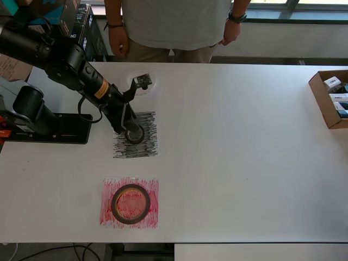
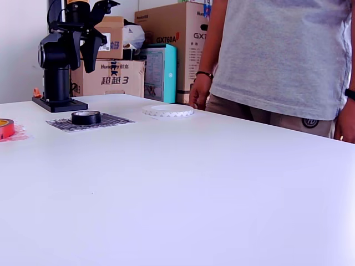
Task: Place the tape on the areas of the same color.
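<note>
A small black tape roll point(image 1: 137, 136) point(image 2: 86, 117) lies flat on the black scribbled area point(image 1: 148, 122) point(image 2: 113, 121). My gripper point(image 1: 127, 123) point(image 2: 84, 52) hangs well above this roll, open, with nothing between its fingers. The red tape roll point(image 1: 130, 204) point(image 2: 5, 128) with its brownish core lies on the red scribbled area point(image 1: 109, 215) point(image 2: 19, 133). A white tape ring point(image 1: 154, 82) point(image 2: 167, 111) rests on the bare table beyond the black area, partly hidden by my wrist in the overhead view.
The arm's black base point(image 1: 51, 128) point(image 2: 58, 103) stands at the table's left in the overhead view. A person point(image 1: 174, 27) point(image 2: 277, 61) stands at the far edge. An open cardboard box point(image 1: 322, 100) holds small packs at the overhead right. Cartons point(image 2: 166, 27) are stacked behind.
</note>
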